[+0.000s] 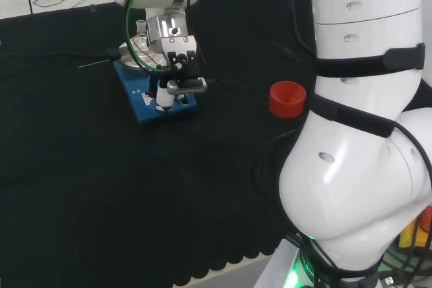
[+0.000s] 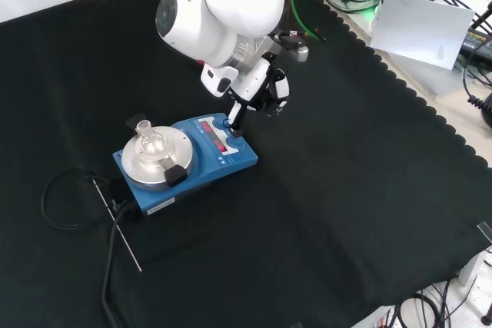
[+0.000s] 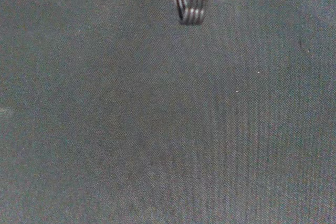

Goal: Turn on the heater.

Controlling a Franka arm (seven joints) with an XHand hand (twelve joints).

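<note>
In the front view, the flat blue heater with a round silver plate point(image 2: 184, 160) sits left of the middle of the black cloth point(image 2: 346, 213). A small clear glass flask point(image 2: 150, 142) stands on the plate and sticks up. A black cord point(image 2: 65, 197) and a thin metal rod point(image 2: 117, 224) lie on the cloth to the heater's left. The black and white hand point(image 2: 257, 94) hangs just above the heater's right end. The cloth to the right and nearer is bare. In the head view, a red ribbed ring point(image 1: 287, 99) stands well apart, to the right of the heater.

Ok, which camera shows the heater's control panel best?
The front view: the heater lies unobstructed, its front panel facing up beside the hand. In the head view the hand covers much of it. The wrist view shows black cloth.
</note>
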